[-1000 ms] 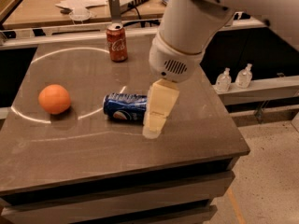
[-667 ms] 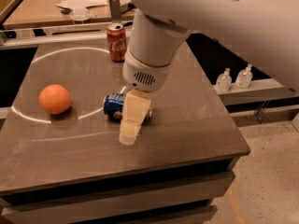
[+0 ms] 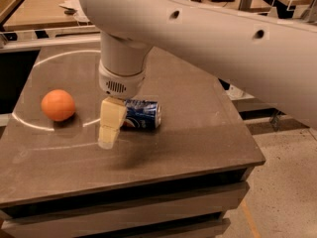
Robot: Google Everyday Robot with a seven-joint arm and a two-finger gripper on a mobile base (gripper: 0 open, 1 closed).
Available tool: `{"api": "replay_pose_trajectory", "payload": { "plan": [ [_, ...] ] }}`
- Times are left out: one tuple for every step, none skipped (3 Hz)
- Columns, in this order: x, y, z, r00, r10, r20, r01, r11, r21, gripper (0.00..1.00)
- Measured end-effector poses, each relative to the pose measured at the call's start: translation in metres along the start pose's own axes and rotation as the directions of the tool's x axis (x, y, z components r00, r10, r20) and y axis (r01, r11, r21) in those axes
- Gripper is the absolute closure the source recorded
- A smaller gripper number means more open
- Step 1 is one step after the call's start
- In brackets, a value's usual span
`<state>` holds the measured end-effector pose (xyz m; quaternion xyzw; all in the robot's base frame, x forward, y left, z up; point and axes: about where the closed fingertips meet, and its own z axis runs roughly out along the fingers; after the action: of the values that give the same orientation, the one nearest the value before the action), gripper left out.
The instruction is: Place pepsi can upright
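The pepsi can [image 3: 142, 114] is dark blue with its round logo showing. It lies on its side near the middle of the dark table [image 3: 198, 133], its length running left to right. My gripper [image 3: 110, 128] is cream-coloured and hangs down from the big white arm [image 3: 198, 29]. It stands at the can's left end, in front of it, and hides that end. Its tip is close to the table top. I cannot tell whether it touches the can.
An orange [image 3: 58, 104] sits on the table to the left of the gripper. The white arm crosses the top of the view and hides the back of the table. Wooden desks [image 3: 34, 9] stand behind. The floor [image 3: 287, 182] lies to the right.
The gripper has moved left, from the can's right side to its left end. The arm now fills the top of the view and hides the red can. The pepsi can still lies flat.
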<state>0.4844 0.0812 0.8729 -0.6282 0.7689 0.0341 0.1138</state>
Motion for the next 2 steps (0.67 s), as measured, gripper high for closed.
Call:
{"api": "replay_pose_trajectory", "payload": {
  "plan": [
    [-0.007, -0.013, 0.017, 1.000, 0.016, -0.015, -0.016, 0.9998, -0.007, 0.00],
    [-0.001, -0.025, 0.029, 0.999, 0.038, -0.028, -0.038, 0.9991, -0.016, 0.02]
  ]
}}
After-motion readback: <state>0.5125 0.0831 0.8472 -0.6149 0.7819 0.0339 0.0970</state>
